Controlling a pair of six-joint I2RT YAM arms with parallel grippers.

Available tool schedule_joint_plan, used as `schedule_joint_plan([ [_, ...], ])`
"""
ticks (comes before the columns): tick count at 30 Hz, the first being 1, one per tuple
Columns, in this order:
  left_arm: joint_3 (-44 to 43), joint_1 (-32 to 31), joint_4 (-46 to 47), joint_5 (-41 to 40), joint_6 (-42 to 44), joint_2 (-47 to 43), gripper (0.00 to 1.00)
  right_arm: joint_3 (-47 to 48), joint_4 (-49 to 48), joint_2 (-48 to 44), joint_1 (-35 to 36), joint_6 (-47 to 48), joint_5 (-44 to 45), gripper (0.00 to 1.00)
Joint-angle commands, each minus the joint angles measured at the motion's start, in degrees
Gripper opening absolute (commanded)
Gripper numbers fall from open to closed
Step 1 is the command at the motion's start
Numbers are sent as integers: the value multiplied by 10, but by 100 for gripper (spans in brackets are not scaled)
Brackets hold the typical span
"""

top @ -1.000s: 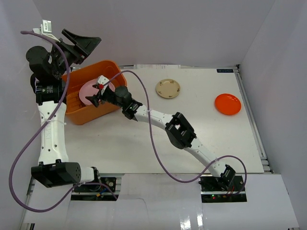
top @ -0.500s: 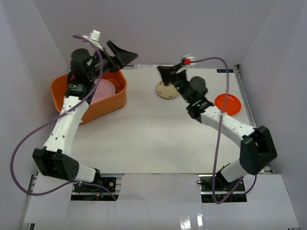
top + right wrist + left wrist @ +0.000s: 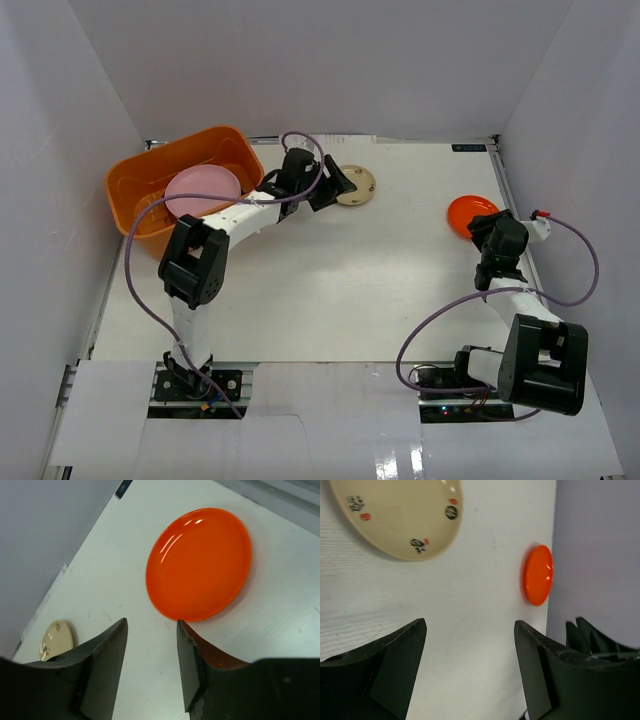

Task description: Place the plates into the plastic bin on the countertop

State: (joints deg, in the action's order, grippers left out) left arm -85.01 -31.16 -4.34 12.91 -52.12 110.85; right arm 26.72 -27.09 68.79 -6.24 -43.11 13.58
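The orange plastic bin (image 3: pixel 128 184) stands at the far left of the white countertop (image 3: pixel 330 290), with a pink plate (image 3: pixel 200 190) lying inside it. A small beige plate (image 3: pixel 355 186) with dark marks lies at the back middle; it also shows in the left wrist view (image 3: pixel 395 515). My left gripper (image 3: pixel 334 184) is open and empty just left of it (image 3: pixel 470 625). An orange-red plate (image 3: pixel 472 214) lies at the right. My right gripper (image 3: pixel 486 234) is open and empty at that plate's near edge (image 3: pixel 151 622); the plate (image 3: pixel 200 565) is just beyond the fingertips.
White walls close in the countertop on the left, back and right. The orange-red plate (image 3: pixel 538 575) sits near the right wall. The right arm (image 3: pixel 530 330) folds along the right edge. The beige plate shows far off in the right wrist view (image 3: pixel 56 639).
My left gripper has swung from over the bin to beside the beige plate. My right gripper has left the bin and come down at the orange-red plate.
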Motion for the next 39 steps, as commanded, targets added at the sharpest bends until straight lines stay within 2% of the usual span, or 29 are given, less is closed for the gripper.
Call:
schedule_joint_plan([
  [1,-2,6,57,-66,-59,37,81,-17,-24,-13,-51,-73,0,52],
  [5,-18,6,79,-113,-104,83,78,-29,-48,33,-106,-100,-36,52],
  [9,-47,7,66,-176,-127,131,73,-36,-79,67,-115,-121,-58,52],
  [12,-65,10,62,-192,-134,160,67,-34,-82,92,-127,-120,-58,52],
  [17,-110,14,47,-222,-134,213,64,-34,-105,143,-150,-124,-89,52],
  [19,-135,14,41,-227,-132,229,59,-29,-115,159,-152,-124,-101,52],
  [21,-145,14,24,-231,-131,248,45,-24,-126,186,-153,-124,-115,52],
  [22,-148,14,23,-231,-132,253,34,-19,-130,196,-154,-126,-119,52],
  [24,-155,15,22,-232,-133,262,22,-6,-139,225,-154,-131,-131,53],
  [25,-156,15,22,-233,-132,263,13,-4,-147,235,-154,-139,-151,52],
  [28,-156,18,21,-236,-121,264,0,7,-182,274,-154,-154,-170,52],
  [29,-155,17,19,-239,-113,263,0,10,-197,290,-154,-164,-174,51],
  [32,-147,18,22,-234,-94,241,0,11,-233,318,-154,-182,-189,38],
  [33,-133,18,27,-227,-84,230,0,14,-241,324,-154,-187,-193,31],
  [36,-77,17,85,-176,-51,155,0,13,-280,344,-154,-206,-206,17],
  [39,-39,17,126,-146,-6,47,0,11,-328,353,-154,-216,-217,9],
])
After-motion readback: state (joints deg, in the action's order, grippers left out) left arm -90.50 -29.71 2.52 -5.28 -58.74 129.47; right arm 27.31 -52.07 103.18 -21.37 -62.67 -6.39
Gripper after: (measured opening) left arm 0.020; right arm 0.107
